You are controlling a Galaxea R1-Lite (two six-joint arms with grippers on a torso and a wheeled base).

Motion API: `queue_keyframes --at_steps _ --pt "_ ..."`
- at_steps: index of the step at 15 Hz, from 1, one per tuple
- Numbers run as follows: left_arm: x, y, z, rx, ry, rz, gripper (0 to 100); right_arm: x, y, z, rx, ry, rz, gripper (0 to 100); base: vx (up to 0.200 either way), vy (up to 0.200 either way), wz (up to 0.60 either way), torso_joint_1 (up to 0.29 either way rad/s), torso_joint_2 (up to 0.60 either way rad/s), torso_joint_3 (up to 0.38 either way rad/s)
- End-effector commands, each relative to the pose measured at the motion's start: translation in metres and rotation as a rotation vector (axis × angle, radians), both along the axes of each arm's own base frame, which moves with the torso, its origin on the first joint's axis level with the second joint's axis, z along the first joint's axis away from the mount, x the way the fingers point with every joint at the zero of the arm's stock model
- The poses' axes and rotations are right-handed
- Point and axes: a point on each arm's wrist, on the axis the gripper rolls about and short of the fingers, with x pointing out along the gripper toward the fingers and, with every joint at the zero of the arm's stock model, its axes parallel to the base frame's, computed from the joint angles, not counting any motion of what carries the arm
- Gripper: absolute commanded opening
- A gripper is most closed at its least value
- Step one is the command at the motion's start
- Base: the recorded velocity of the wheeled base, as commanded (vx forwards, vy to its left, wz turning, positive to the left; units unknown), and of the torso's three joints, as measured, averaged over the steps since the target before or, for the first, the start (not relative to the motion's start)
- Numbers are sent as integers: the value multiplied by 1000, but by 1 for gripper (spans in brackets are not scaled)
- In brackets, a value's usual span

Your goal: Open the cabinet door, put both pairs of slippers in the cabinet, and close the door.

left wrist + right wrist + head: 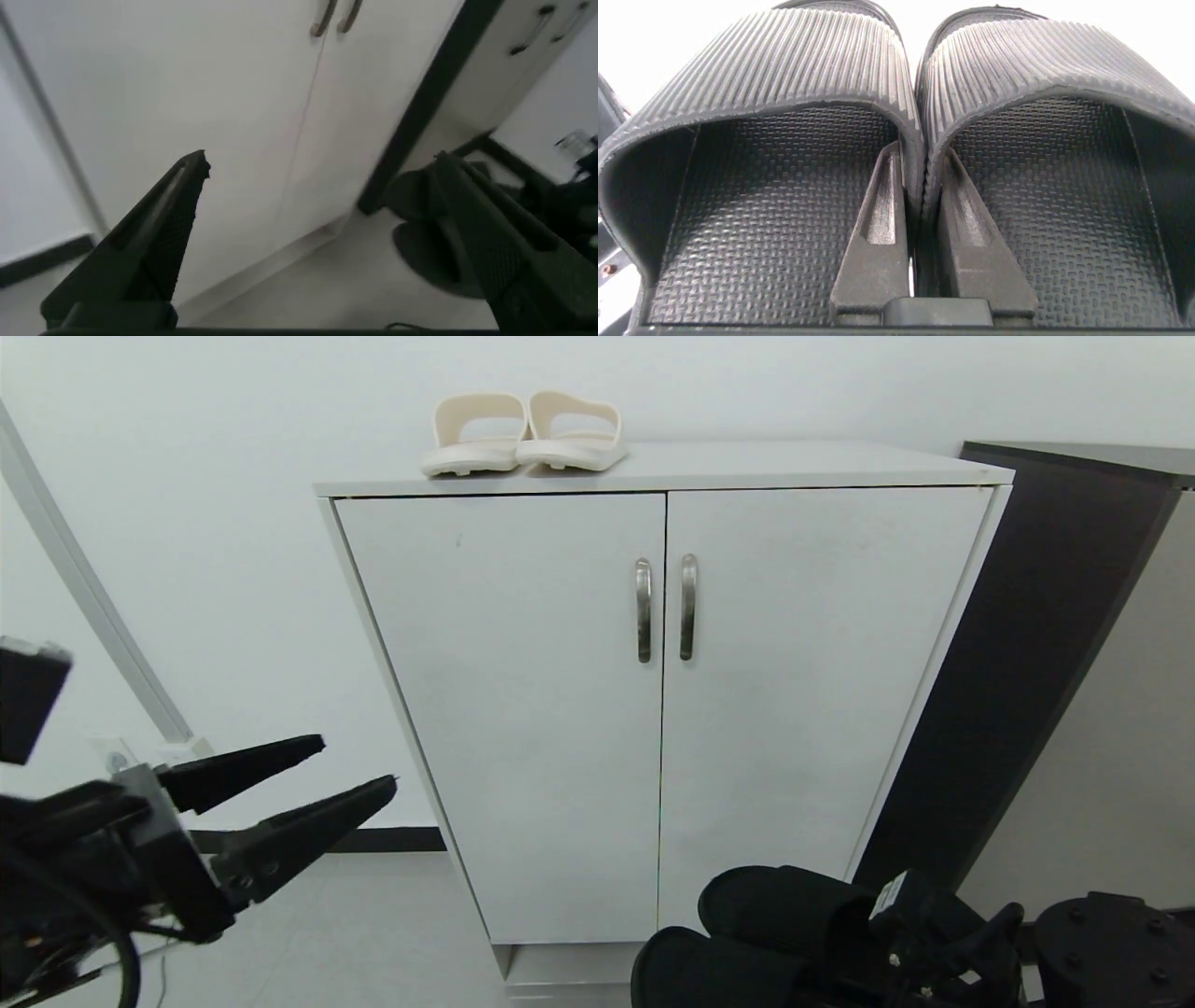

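White wall backs the cabinet [523,728], whose two doors are shut, the handles [643,610] side by side at the middle seam. One cream pair of slippers [523,432] sits on the cabinet's top, toward its left end. The black pair [775,933] hangs low in front of the cabinet's right door, pinched by the right claw [920,163], whose fingers are nearly closed on the two touching inner side walls. That thin pinch looks risky: a swing or a knock against the shut door could let one slipper slide free. The left claw [358,762] is wide open and empty, low off the cabinet's left side, well apart from the handles and well below the cream pair.
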Motion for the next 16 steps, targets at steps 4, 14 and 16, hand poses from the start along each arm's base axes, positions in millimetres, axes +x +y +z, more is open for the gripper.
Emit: queue_keyframes --at_steps 4,14,16 --pt "38 -47 14 -46 54 -187 100 1 1 -1 -4 -3 3 0 0 0 0 0 0 0" --pt "107 -133 47 -72 -28 -353 100 3 6 -2 -12 -1 10 0 0 0 0 0 0 0" --pt "119 -147 52 -68 3 -395 100 2 8 -1 -7 -7 18 0 0 0 0 0 0 0"
